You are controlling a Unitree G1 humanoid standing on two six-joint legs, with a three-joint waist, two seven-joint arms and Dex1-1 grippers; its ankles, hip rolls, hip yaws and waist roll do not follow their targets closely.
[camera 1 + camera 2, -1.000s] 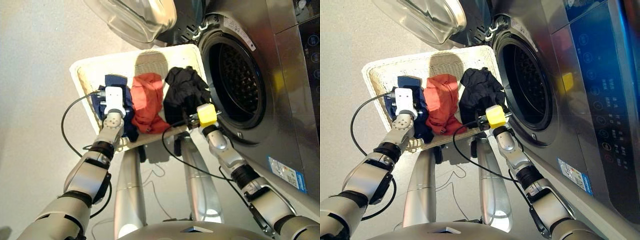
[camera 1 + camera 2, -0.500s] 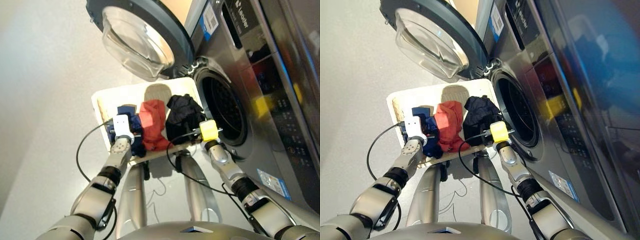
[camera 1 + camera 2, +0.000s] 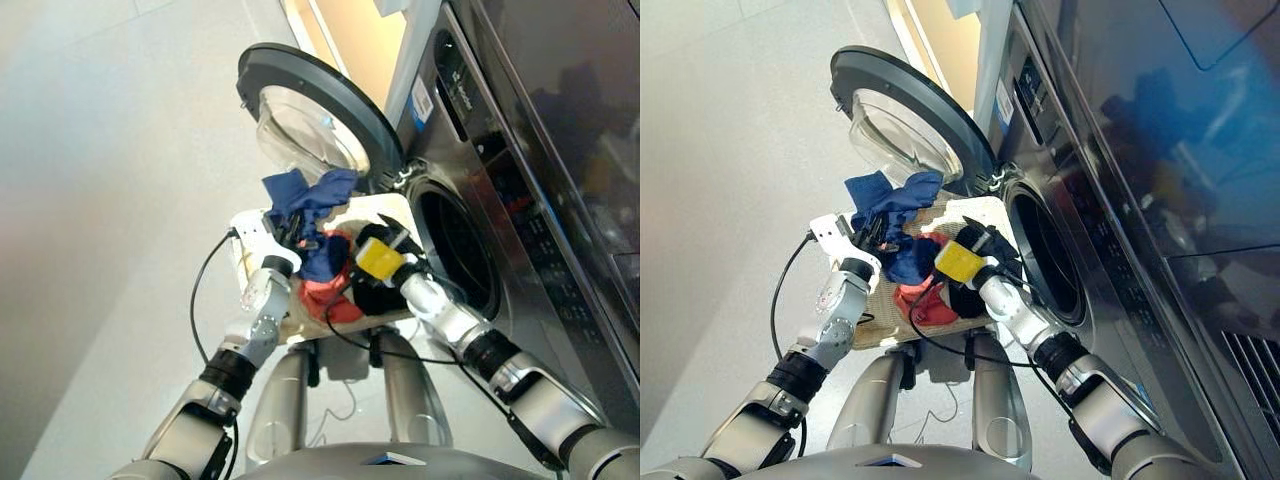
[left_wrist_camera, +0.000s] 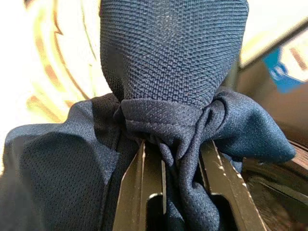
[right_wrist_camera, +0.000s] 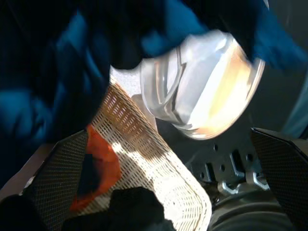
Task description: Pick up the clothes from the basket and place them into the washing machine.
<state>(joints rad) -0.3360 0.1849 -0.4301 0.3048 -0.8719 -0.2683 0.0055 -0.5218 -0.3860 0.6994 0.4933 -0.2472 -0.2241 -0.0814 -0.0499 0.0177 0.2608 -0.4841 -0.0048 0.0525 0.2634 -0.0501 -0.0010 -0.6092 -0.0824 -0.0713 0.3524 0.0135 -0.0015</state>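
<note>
My left gripper (image 3: 292, 228) is shut on the navy blue garment (image 3: 305, 198) and holds it up above the cream wicker basket (image 3: 868, 318). In the left wrist view the navy cloth (image 4: 173, 72) is bunched between the fingers (image 4: 137, 192). The coral red garment (image 3: 325, 300) and the black garment (image 3: 372, 296) lie in the basket. My right gripper (image 3: 383, 238) is open over the black garment, close to the hanging navy cloth, with nothing between its fingers (image 5: 55, 178). The washing machine's drum mouth (image 3: 455, 250) gapes just right of the basket.
The porthole door (image 3: 320, 115) stands swung open beyond the basket, behind the lifted cloth. A dark glossy appliance (image 3: 545, 90) is stacked above the washer. Black cables (image 3: 197, 300) loop from both wrists. Pale floor (image 3: 120, 200) lies to the left.
The camera has tilted up. My left gripper has lifted the navy garment out of the basket. My right gripper has risen over the black garment, toward the left one.
</note>
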